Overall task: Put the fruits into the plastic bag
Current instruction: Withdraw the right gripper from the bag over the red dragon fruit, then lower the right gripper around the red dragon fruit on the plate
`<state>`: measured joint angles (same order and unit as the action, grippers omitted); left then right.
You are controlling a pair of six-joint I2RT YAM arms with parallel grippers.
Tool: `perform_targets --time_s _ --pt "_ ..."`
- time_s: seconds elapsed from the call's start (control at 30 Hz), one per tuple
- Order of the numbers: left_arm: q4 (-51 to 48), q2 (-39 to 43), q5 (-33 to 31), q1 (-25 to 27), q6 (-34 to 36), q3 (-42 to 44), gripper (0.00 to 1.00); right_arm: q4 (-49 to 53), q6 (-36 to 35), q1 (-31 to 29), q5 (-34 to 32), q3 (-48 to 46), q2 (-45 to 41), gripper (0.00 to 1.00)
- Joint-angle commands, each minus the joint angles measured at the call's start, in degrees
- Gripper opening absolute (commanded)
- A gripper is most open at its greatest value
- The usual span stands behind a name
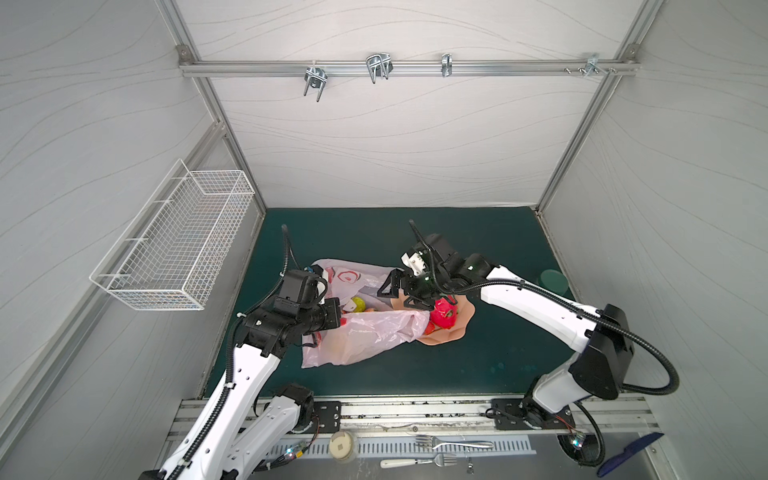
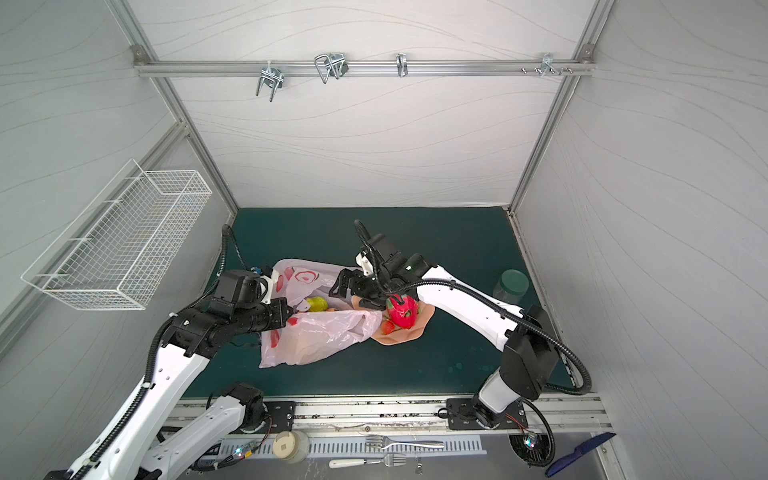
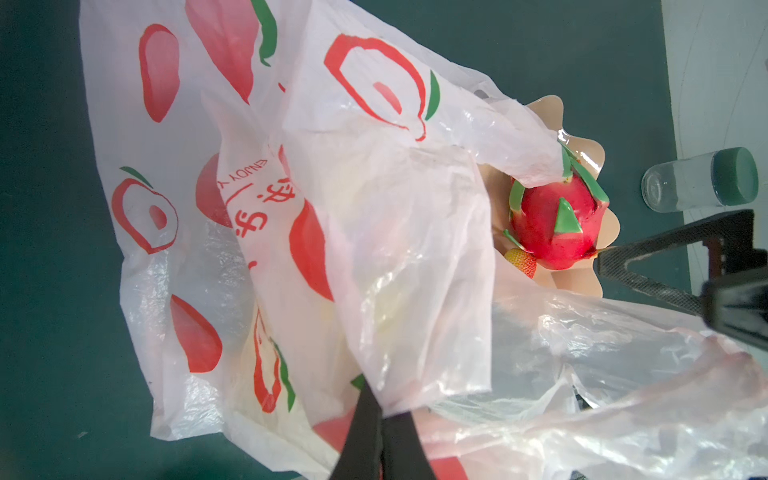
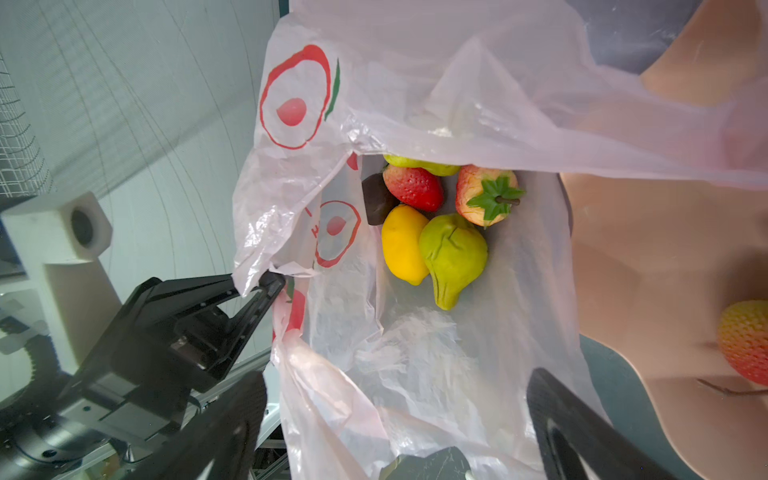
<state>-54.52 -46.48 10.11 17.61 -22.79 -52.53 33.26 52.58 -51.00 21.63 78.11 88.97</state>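
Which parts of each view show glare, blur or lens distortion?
In both top views, even soft light, faint shadows, the frame posts splay outward from the wide lens; in the left wrist view, white sheen on the plastic bag, the left gripper blurred up close; in the right wrist view, the pear sharp, the right gripper soft-edged in the foreground.

Green fruit [image 4: 419,166] largely beneath plastic bag [image 4: 498,104] film (lychee [image 4: 746,345] half off-frame, blurry)
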Motion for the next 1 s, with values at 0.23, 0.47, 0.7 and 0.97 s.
perform_targets --time_s 0.23,0.47,0.7,0.97 --pt "0.5 -0.7 -0.1 0.9 0.0 -4.0 0.0 10.9 -7.7 4.8 -7.0 4.5 -8.0 0.99" --pt "0.2 0.4 -1.8 0.9 0.6 -2.6 0.0 17.1 -12.8 10.1 -12.9 3.9 -11.1 0.99" --pt "0.2 -0.3 -2.5 0.9 0.2 -2.5 0.0 19.0 -22.4 16.1 -12.3 0.8 -11.5 0.99" --pt "-0.7 -1.4 -1.4 0.9 0.2 -3.4 0.0 24.5 -32.6 17.2 -14.3 -2.2 -8.7 0.99"
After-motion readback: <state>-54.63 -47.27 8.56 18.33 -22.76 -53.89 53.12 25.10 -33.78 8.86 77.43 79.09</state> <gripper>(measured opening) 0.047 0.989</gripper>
